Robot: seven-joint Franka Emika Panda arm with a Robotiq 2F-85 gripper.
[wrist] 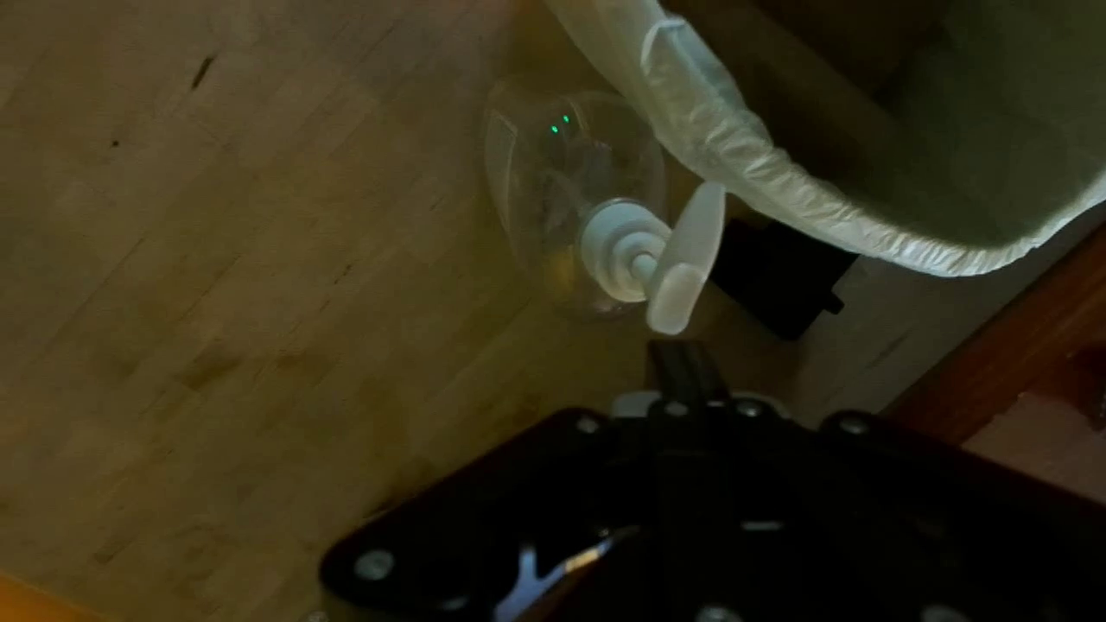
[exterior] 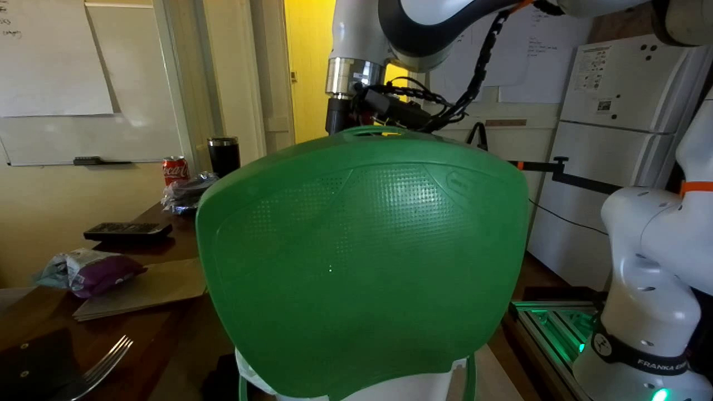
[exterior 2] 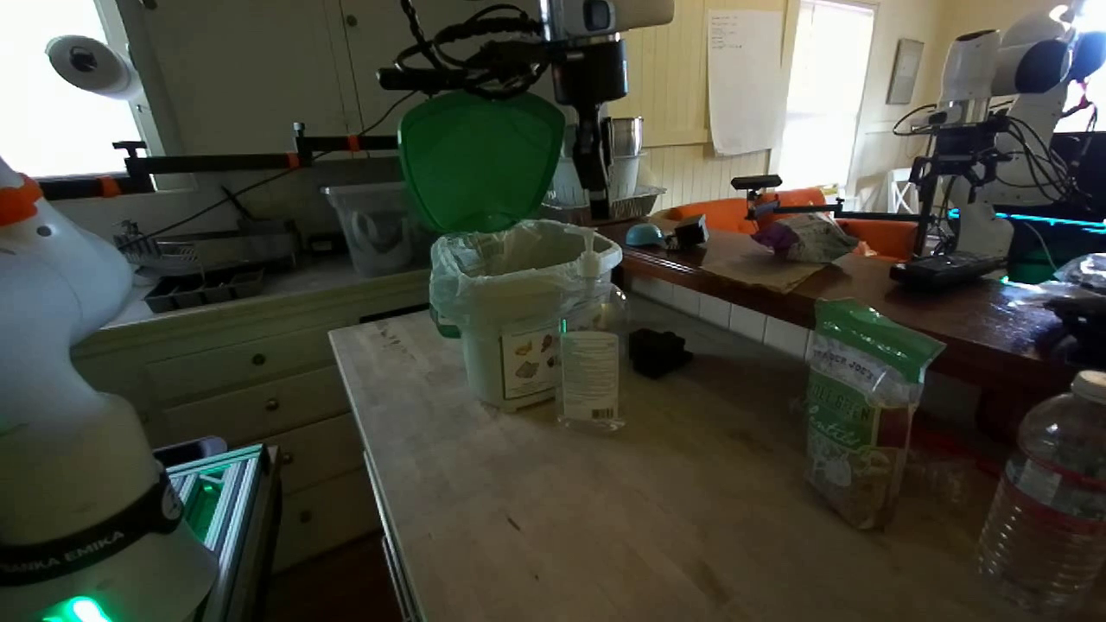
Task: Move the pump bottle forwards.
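While bottle (exterior 2: pixel 592 367) upright, spout (wrist: pixel 696 231) toward bin (exterior 2: pixel 486 358).

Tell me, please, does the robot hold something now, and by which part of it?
Nothing is held. The fingers are shut with nothing between them, and the clear pump bottle stands on the wooden worktop.

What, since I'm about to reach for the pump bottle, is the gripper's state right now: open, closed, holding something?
Gripper: closed, holding nothing.
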